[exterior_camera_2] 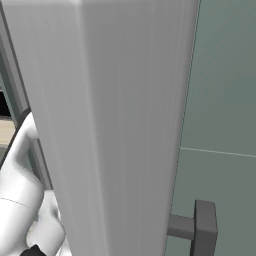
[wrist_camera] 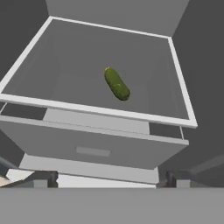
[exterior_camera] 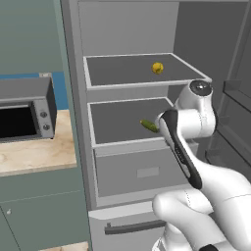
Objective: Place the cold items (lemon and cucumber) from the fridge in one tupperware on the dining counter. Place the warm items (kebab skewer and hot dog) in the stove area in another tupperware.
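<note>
Lying on lower fridge shelf (wrist_camera: 26,101): cucumber (wrist_camera: 117,83); lemon (exterior_camera: 157,67) on upper shelf (exterior_camera: 127,83); tool (wrist_camera: 107,180) released, empty.

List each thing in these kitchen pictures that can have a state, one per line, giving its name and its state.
Fridge: door open, shelves exposed.
Lemon: resting on the upper shelf, untouched.
Cucumber: lying flat on the lower shelf, not gripped.
Fridge drawer: shut, below the cucumber's shelf.
Microwave: door closed, on the wooden counter.
Gripper: open, empty, short of the cucumber.
</note>
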{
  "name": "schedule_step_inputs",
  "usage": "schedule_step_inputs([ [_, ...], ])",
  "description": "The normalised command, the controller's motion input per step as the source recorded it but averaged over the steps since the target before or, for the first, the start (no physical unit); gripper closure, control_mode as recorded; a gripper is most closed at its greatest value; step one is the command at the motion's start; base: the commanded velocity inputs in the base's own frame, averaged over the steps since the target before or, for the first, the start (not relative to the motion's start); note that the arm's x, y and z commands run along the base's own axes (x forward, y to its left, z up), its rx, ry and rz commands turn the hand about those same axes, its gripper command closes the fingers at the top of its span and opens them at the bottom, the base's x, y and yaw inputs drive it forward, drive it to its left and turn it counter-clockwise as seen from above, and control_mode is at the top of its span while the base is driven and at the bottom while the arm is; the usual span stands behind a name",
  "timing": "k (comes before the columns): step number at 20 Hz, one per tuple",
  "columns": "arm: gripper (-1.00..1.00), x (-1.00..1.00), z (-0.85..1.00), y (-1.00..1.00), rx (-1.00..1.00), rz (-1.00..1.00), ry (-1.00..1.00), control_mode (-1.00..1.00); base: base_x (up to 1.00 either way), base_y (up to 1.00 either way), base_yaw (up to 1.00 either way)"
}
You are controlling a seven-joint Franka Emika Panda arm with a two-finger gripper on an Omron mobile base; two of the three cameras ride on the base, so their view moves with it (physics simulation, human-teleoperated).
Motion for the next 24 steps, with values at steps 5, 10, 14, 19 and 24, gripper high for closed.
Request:
schedule_step_inputs([
  [5,-1.0,0.26,-0.32,-0.06,-0.05,0.13,0.06,-1.0,0.0,0.0,0.0],
  [10,-1.0,0.31,-0.24,0.0,0.0,0.07,0.0,-1.0,0.0,0.0,0.0],
  [14,-1.0,0.31,-0.21,-0.04,0.0,0.0,0.0,-1.0,0.0,0.0,0.0],
  [19,-1.0,0.35,-0.15,-0.03,0.0,0.0,0.0,-1.0,0.0,0.0,0.0],
  [24,-1.0,0.38,-0.14,-0.03,0.0,0.0,0.01,-1.0,0.0,0.0,0.0],
])
